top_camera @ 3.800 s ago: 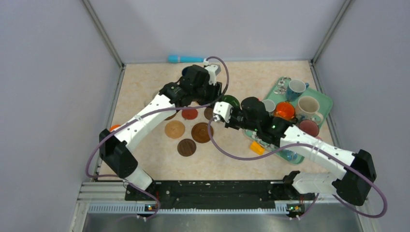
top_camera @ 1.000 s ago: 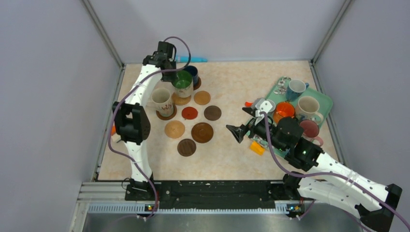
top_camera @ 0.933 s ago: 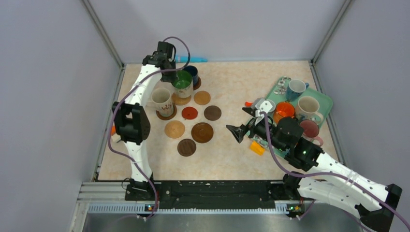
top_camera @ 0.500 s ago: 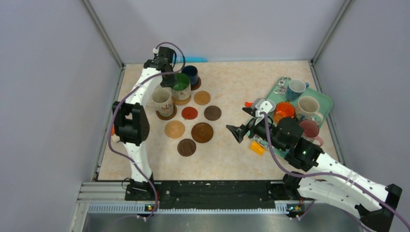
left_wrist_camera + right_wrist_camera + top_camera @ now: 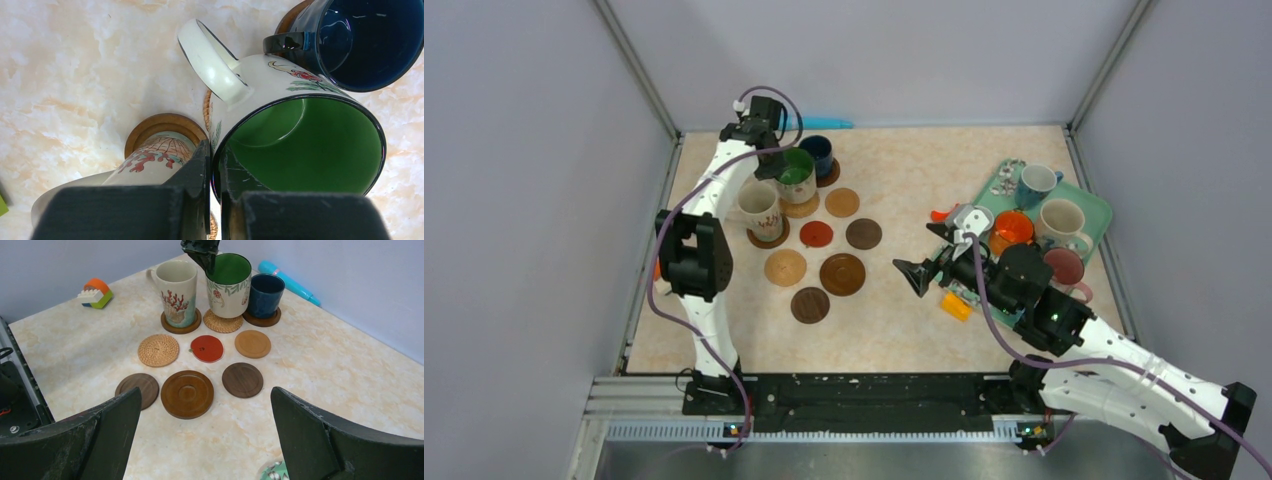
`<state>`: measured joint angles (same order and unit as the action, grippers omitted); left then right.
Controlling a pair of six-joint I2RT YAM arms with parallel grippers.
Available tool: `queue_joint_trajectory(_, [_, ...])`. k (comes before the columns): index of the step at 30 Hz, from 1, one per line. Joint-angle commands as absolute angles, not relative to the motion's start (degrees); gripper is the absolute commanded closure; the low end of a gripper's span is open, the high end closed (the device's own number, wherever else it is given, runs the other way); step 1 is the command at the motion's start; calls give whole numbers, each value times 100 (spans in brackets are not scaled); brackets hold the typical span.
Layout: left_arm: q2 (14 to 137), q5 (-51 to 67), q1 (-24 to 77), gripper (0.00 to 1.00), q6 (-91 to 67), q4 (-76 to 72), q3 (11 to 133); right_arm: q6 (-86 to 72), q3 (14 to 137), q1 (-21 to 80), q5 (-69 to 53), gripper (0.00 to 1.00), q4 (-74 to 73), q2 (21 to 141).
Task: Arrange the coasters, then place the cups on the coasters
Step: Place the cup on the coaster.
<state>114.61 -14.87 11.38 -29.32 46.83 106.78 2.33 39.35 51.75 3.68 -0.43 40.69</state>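
Three cups are noted at the far left, each over its own coaster. A cream coral-print mug (image 5: 177,290) stands on a dark wooden coaster (image 5: 181,326). Just beside it, the green-lined mug (image 5: 300,135) is pinched at its rim by the left gripper (image 5: 215,200), one finger inside and one outside. It is set over a woven coaster (image 5: 221,324), though full contact of its base cannot be confirmed. A dark blue mug (image 5: 265,295) stands on a coaster largely hidden beneath it. Six coasters lie uncovered toward the middle, among them the red coaster (image 5: 206,348) and the large ridged coaster (image 5: 187,393). The right gripper (image 5: 912,274) is held spread wide, with nothing between its fingers. On the teal tray (image 5: 1096,205), further cups (image 5: 1061,216) are partly hidden by the right arm (image 5: 1114,345), so their count cannot be settled.
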Motion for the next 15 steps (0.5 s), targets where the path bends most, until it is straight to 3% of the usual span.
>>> queue_joint_trajectory(1, [11059,-1502,1062,100,-3146,4066,10944,233,3955,5221,443,1,144,3976])
queue_joint_trajectory(15, [11309,-1317,1061,100,-2971,4344,11147,264,3946,5222,462,1,178,3988])
